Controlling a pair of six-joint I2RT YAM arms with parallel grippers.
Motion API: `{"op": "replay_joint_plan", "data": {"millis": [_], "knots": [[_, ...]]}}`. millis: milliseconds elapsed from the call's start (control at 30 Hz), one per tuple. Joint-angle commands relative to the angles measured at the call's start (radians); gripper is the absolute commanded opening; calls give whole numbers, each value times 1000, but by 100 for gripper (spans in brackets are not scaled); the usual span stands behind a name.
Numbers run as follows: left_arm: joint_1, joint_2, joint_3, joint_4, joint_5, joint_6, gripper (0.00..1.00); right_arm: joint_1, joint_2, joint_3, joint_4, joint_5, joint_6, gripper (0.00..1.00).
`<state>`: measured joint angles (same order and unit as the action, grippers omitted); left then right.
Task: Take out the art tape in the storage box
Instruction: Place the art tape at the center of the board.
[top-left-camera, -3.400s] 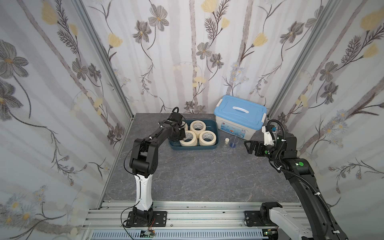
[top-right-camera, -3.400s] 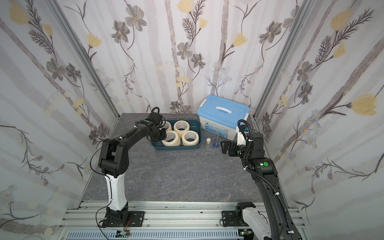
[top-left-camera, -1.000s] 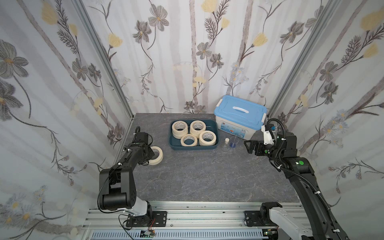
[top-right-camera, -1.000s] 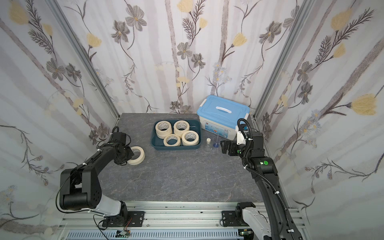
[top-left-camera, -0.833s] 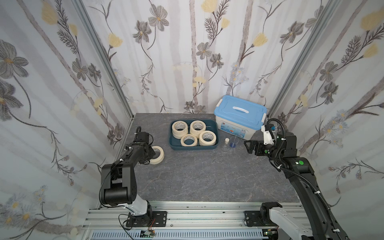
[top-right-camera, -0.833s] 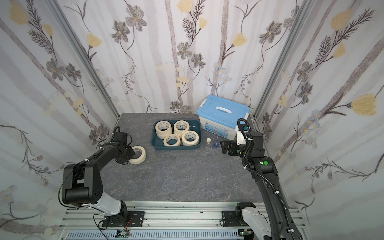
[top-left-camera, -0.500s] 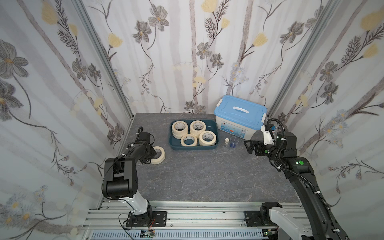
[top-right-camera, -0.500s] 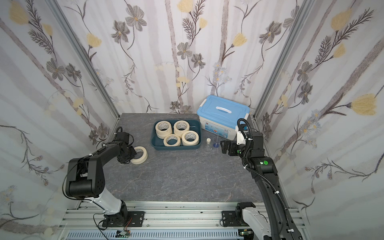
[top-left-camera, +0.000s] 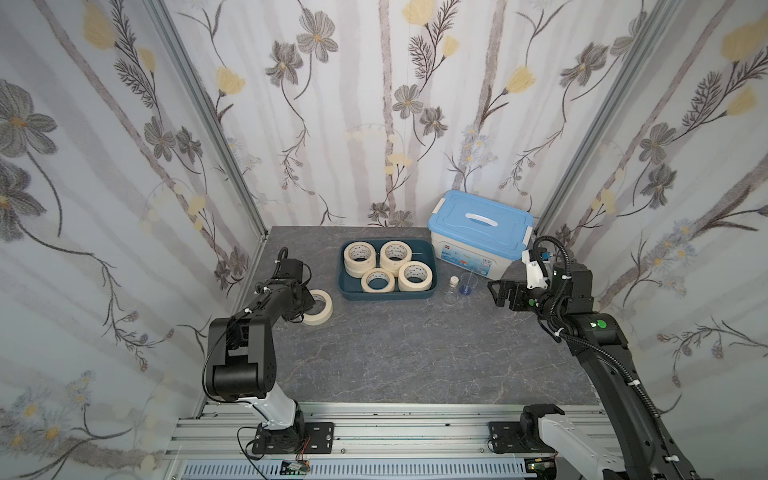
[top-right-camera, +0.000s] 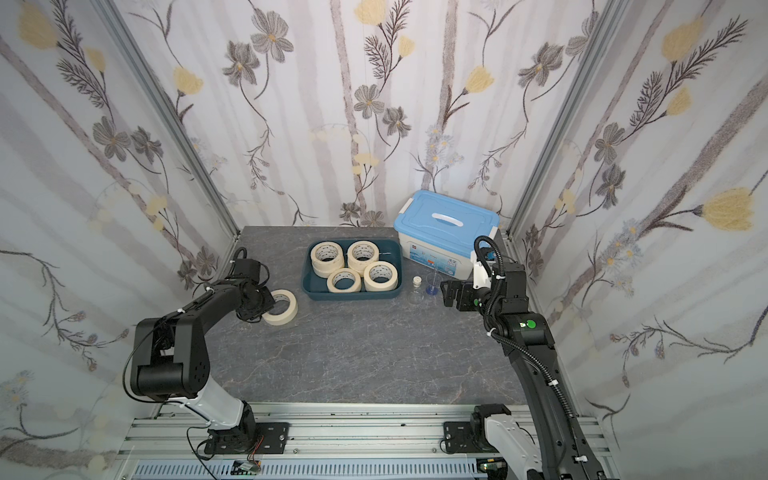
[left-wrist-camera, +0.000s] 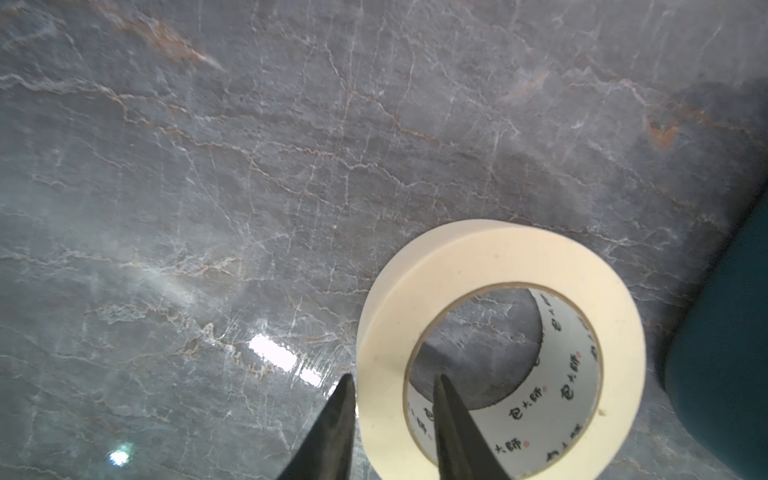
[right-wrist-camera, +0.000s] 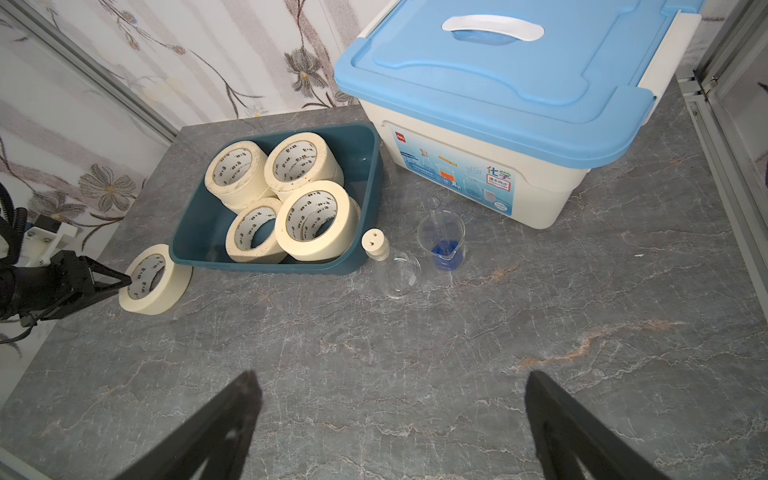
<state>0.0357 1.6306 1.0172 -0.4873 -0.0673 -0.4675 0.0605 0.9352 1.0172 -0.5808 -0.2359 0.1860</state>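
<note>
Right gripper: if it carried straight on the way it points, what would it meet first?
Probably the clear stoppered flask directly ahead of the right gripper, beside the beaker; height is unclear, so it might pass above.

Art tape (left-wrist-camera: 490, 253) cream, white printed cores; storage box (right-wrist-camera: 270, 266) dark teal; tub lid (right-wrist-camera: 478, 83) light blue; tabletop (right-wrist-camera: 415, 353) grey, veined.

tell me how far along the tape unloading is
Done: one cream masking tape roll rests on the grey marble table, outside the dark teal plastic tray. In hand: the left gripper straddles that roll's wall; whether it grips is unclear. Left: the other cream rolls, four showing on top with more beneath, sit in the tray. The right gripper is open and empty.
</note>
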Motion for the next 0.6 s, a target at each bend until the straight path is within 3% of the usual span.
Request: {"op": "replay_joint_plan", "data": {"millis": [0,167,567], "knots": [[0,-11,10,-21,-19,9,39,1,1,7,-2,-1,-5,100],[-2,-50,18,-34,-10,11,45,1,-4,9,-3,-2,-5,100],[-107,-201,153,-135,41,59,76,1,-4,14,-3,-13,6,100]]}}
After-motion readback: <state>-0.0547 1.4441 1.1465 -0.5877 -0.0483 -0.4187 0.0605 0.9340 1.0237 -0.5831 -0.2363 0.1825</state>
